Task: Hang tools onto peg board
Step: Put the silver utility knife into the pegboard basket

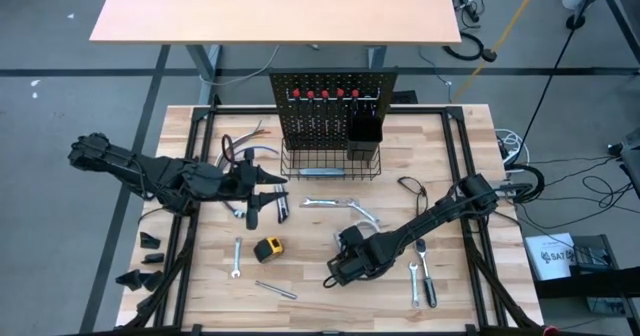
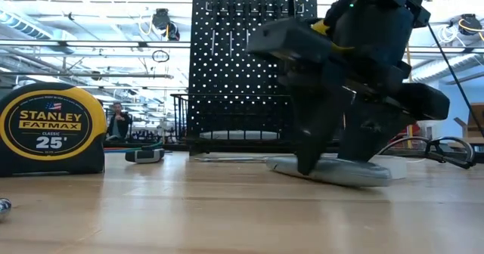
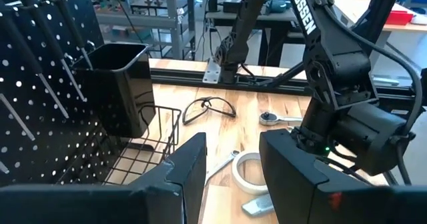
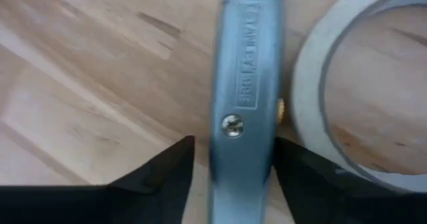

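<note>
Pale wooden table (image 1: pixel 320 306) with a black peg board (image 1: pixel 330 106) standing upright at its far edge. Well in front of the peg board, the right claw (image 4: pixel 230 177) is lowered over a grey utility knife (image 4: pixel 243 84) lying flat on the table, its 2 fingers open, 1 on each side of the handle, not yet closed on it. The knife's long axis runs straight ahead between the fingers, so closing would grip its narrow width. A white tape roll (image 4: pixel 360 84) lies touching or just beside the knife. The left claw (image 1: pixel 255 191) waits near the peg board's wire basket (image 1: pixel 330 164), open and empty.
</note>
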